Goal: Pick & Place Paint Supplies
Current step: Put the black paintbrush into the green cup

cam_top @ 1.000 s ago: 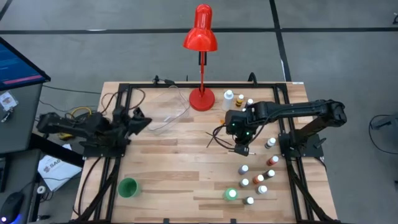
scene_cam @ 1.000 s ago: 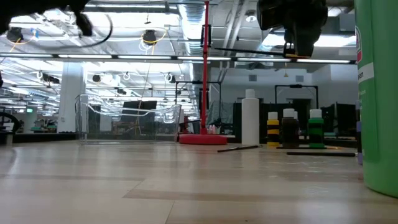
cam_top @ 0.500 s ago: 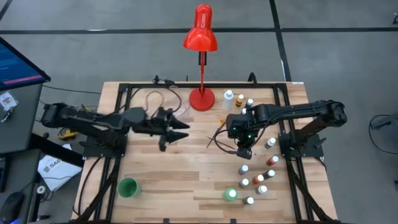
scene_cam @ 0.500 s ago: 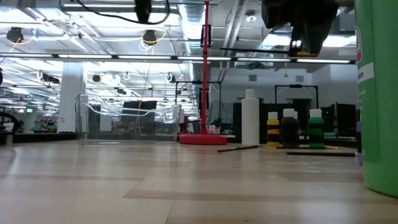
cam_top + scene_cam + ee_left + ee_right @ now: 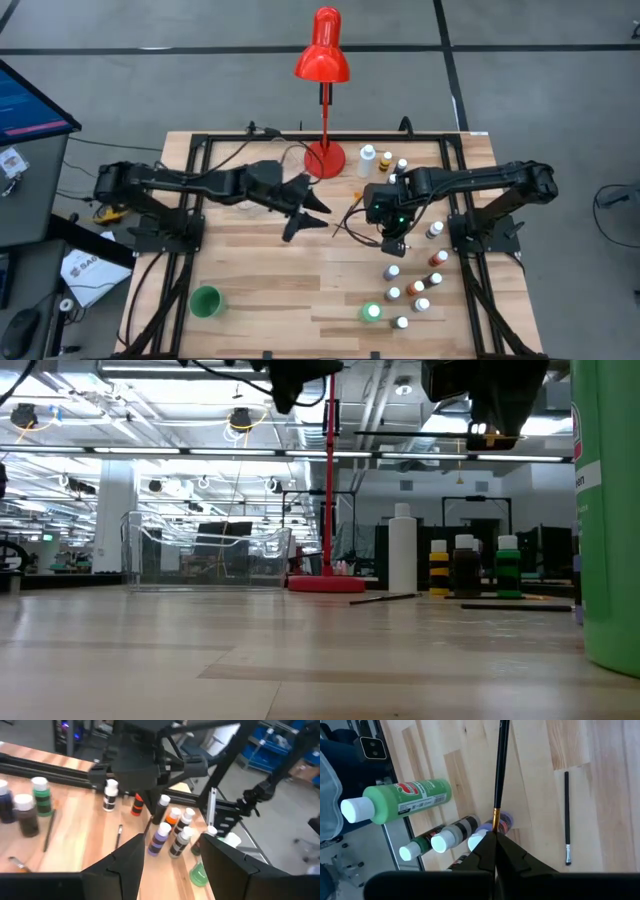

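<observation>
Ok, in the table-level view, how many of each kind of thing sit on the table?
White-capped paint bottles, back row: 4
Large green bottle, right edge: 1
Thin dark brushes lying flat: 3
Red desk lamp: 1
Clear plastic box: 1
Total: 10

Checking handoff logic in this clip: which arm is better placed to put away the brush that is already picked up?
The left. The right gripper is shut on the thin brush, held above the table. The left gripper is open and empty, reaching toward the middle of the table.
</observation>
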Robot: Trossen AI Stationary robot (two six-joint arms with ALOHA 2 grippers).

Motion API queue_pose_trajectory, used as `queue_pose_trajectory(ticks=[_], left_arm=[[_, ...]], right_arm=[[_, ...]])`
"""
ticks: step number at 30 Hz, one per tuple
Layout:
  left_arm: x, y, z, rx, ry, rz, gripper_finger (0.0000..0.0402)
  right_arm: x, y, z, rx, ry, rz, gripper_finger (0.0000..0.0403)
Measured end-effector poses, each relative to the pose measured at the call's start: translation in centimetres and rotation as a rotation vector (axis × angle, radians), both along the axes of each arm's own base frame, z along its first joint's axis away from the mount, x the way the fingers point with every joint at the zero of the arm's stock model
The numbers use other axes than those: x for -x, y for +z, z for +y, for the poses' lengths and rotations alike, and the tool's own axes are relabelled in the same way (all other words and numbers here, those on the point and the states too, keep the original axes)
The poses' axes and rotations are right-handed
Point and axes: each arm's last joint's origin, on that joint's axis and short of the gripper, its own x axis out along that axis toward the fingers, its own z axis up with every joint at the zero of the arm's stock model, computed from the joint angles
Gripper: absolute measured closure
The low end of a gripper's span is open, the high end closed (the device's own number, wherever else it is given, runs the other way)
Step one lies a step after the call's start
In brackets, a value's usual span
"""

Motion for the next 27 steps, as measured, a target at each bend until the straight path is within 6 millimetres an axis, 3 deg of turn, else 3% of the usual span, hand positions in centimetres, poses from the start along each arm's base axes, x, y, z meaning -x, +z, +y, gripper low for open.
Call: queue_pose_trajectory(ticks=[9,27], left_arm=[[-1.4,-2.4,-0.2,-0.078,-0.078,0.055,0.0215],[-2.0,-3.5,0.4,-0.169,-0.099,0.061,0.0215]], right_arm=[[-0.1,0.0,-0.2,0.000,-0.007,-0.010,0.0403],[-0.6,0.2,-0.2,-0.003,-0.006,-0.067,0.0403]])
